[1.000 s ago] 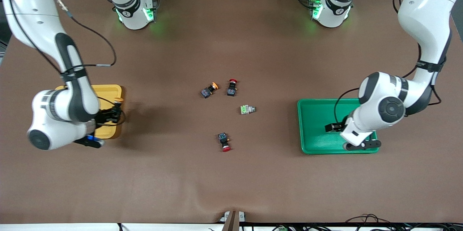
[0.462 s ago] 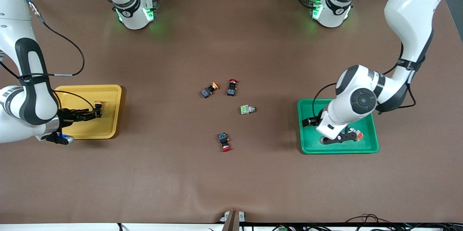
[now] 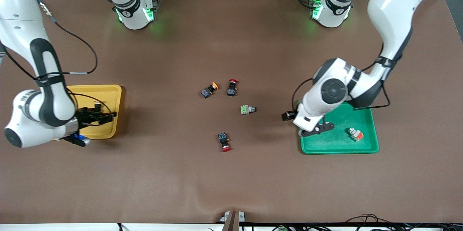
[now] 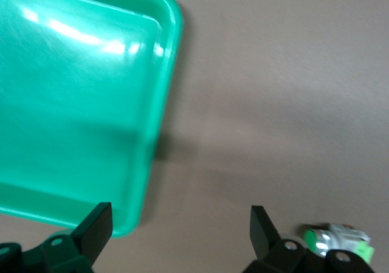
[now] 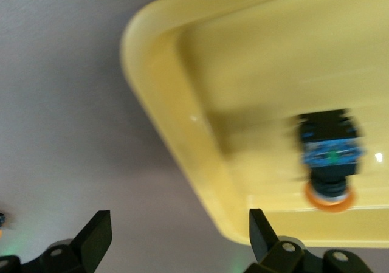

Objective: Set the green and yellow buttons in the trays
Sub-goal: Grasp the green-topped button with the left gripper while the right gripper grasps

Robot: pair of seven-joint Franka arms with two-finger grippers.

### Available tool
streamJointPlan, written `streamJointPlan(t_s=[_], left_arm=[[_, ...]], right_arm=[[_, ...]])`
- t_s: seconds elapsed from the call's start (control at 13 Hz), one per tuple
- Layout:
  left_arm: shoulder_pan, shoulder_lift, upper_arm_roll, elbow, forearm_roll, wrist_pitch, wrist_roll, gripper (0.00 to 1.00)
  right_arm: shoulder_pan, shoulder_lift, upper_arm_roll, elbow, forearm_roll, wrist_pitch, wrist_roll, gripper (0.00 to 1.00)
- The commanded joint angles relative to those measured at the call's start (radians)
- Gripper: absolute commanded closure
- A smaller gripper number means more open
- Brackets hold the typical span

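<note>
Front view: yellow-capped button [image 3: 209, 90] and grey-green button [image 3: 247, 109] lie mid-bench beside red-capped buttons [image 3: 232, 87]. Left gripper [image 3: 315, 130] over green tray [image 3: 338, 146] corner, right gripper [image 3: 97, 116] over yellow tray [image 3: 115, 92] edge; both jaws wide, empty. Risk: grabbing red by mistake.

Right gripper [image 3: 108, 115]: a second ago it was shut on a yellow-capped button [image 5: 330, 157]; now its jaws stand apart over the yellow tray [image 3: 112, 95] at the frame's left edge, and the button lies loose inside the tray.

Left gripper [image 3: 318, 129]: it has moved from the lower right corner of the green tray [image 3: 340, 148] toward mid-frame, over that tray's centre-facing rim.

Grey button with orange face [image 3: 355, 133]: hidden under the left arm before, now uncovered in the green tray.
</note>
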Motion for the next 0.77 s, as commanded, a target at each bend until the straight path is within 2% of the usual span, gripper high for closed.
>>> streamJointPlan(t_s=[0.0, 0.31, 0.54, 0.69], left_arm=[[-0.043, 0.0, 0.001, 0.034, 0.0, -0.014, -0.048, 0.0], [-0.143, 0.081, 0.005, 0.12, 0.001, -0.009, -0.155, 0.0], [-0.246, 0.126, 0.041, 0.16, 0.006, 0.017, -0.269, 0.0], [-0.33, 0.146, 0.091, 0.199, 0.006, 0.019, -0.345, 0.0]], right_arm=[[0.019, -0.006, -0.004, -0.029, 0.069, -0.011, 0.064, 0.0], [0.102, -0.01, -0.004, -0.037, 0.089, -0.02, 0.249, 0.0], [0.155, -0.015, -0.001, -0.037, 0.091, -0.018, 0.375, 0.0], [0.209, -0.024, -0.001, -0.039, 0.092, -0.012, 0.479, 0.0]])
